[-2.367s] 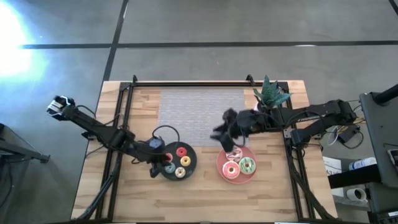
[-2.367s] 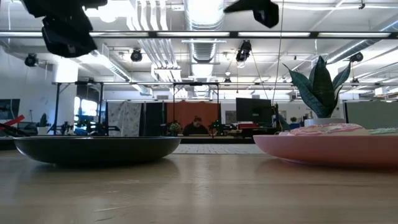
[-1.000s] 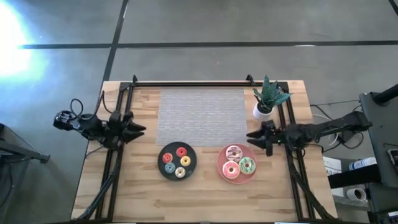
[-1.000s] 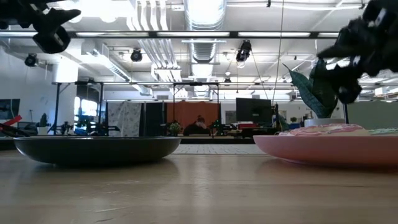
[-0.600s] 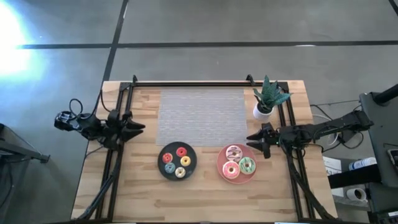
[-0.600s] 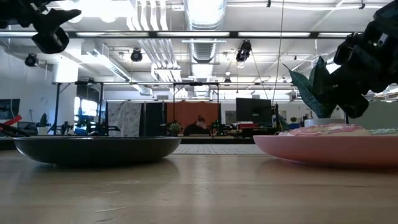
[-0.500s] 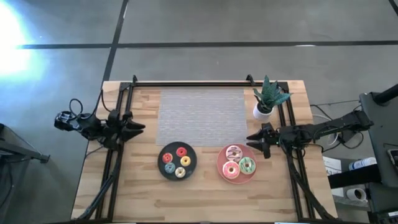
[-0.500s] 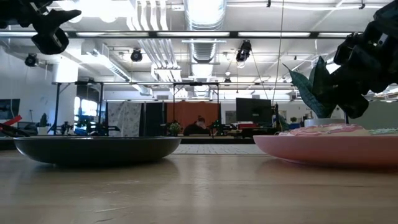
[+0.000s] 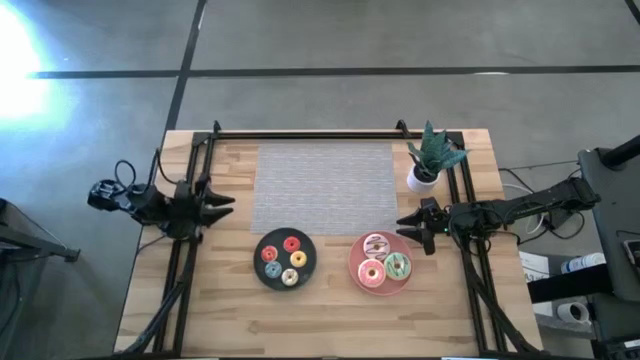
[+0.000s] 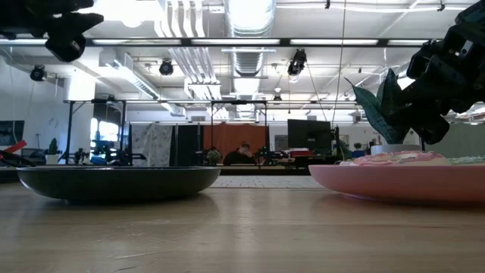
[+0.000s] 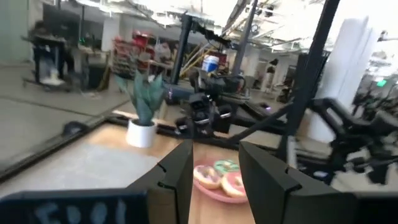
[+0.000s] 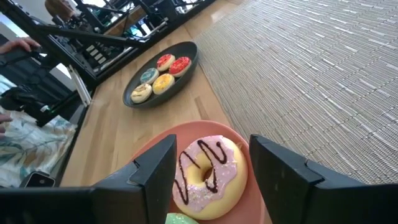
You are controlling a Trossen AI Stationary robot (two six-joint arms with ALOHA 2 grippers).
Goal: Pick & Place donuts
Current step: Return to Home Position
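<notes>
Table (image 9: 330, 320): wooden, with a grey mat (image 9: 322, 185) on the half toward its far edge.
Left gripper (image 9: 225, 203): over the left edge of the table, fingers apart, holding nothing.
Right gripper (image 9: 403, 226): near the right edge, just beside the far right rim of the pink plate (image 9: 352, 262), fingers apart and empty.
Black plate (image 9: 259, 250): on bare wood between the mat and the near edge, just left of the pink plate.
Plant (image 9: 430, 160): small white pot near the far right corner, close to the right arm.
Large donuts: white-pink donut (image 9: 377, 245), pink donut (image 9: 373, 273) and green donut (image 9: 397, 266) lie together on the pink plate.
Small donuts: five on the black plate, two red (image 9: 291, 243), one teal (image 9: 273, 269), one yellow (image 9: 298, 260), one pale (image 9: 289, 277).
Progress: I judge the sorting finished; only the parking of the arms is left.
Risk: the right gripper is low and close to the pink plate and the pot. A sideways swing could push the plate or tip the plant over.
</notes>
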